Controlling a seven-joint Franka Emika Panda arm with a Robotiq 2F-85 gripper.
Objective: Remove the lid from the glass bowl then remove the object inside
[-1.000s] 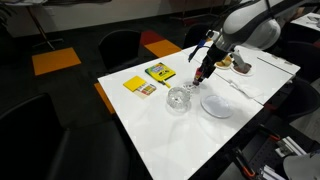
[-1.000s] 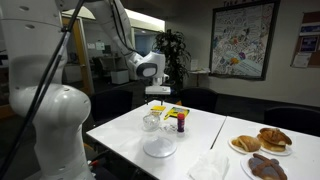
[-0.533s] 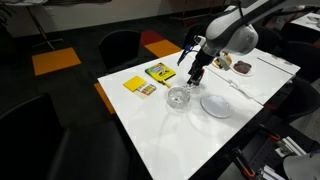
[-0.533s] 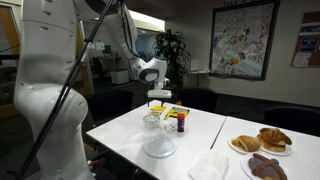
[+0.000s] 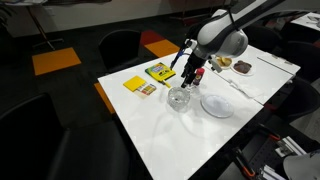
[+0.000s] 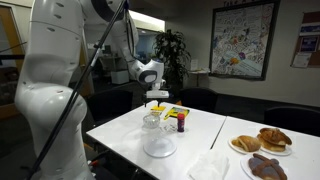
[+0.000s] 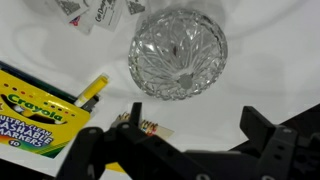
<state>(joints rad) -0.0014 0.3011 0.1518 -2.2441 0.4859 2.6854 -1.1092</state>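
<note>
The pictures don't show the lid step being done. In the wrist view, past the yellow marker box (image 7: 35,115) at the left edge, the glass bowl (image 7: 178,52) sits uncovered at upper centre on the white table (image 7: 270,60). In an exterior view the white disc (image 5: 217,105), which is a plate, lies flat just right of the bowl and apart from it. The claw (image 7: 188,128) along the bottom of the wrist view is spread wide with nothing between its fingers. The cut-glass pattern makes it hard to tell whether anything remains inside; something small and dark seems to lie in the bowl, so the task is not finished yet.
</note>
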